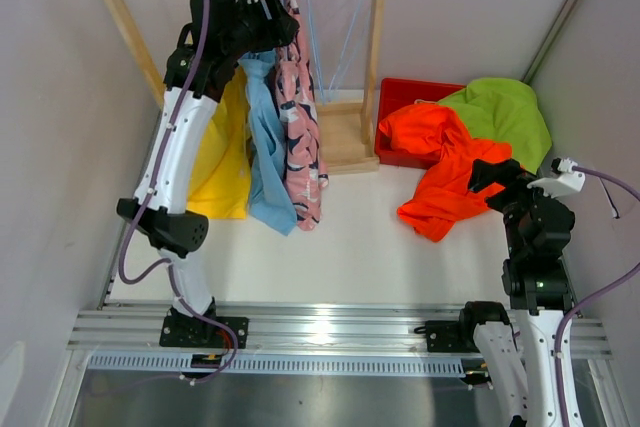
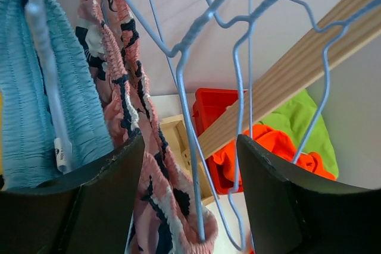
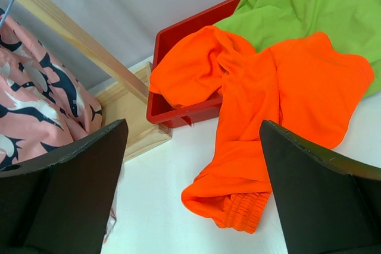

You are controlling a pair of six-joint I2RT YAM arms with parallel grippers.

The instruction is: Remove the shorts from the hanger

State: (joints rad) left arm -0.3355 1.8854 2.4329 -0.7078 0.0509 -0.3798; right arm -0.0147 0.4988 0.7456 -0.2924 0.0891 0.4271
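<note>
Shorts in five colours, placed relative to the wooden rack (image 1: 375, 47). Three pairs hang from its top bar: yellow shorts (image 1: 225, 162) at the left, light blue shorts (image 1: 268, 172) next, pink patterned shorts (image 1: 300, 137) nearest the rack's right post. Right of that post, orange shorts (image 1: 445, 162) spill from a red bin (image 1: 400, 97) onto the white worktop (image 1: 340, 247). Lime green shorts (image 1: 505, 112) lie over the bin's far side, hiding most of it.

Left claw (image 2: 190, 153), raised to the bar, is spread. The pink waistband and a blue wire hanger (image 2: 184, 81) pass between its fingers, and other bare hangers crowd just right of it. Right claw (image 3: 193, 141) is spread wide with nothing in it, above the worktop near the orange pair, well right of the rack.

A small white tag (image 2: 61, 153) hangs on the light blue pair, its print too small to read. In the top view the left arm covers the hanging waistbands.
</note>
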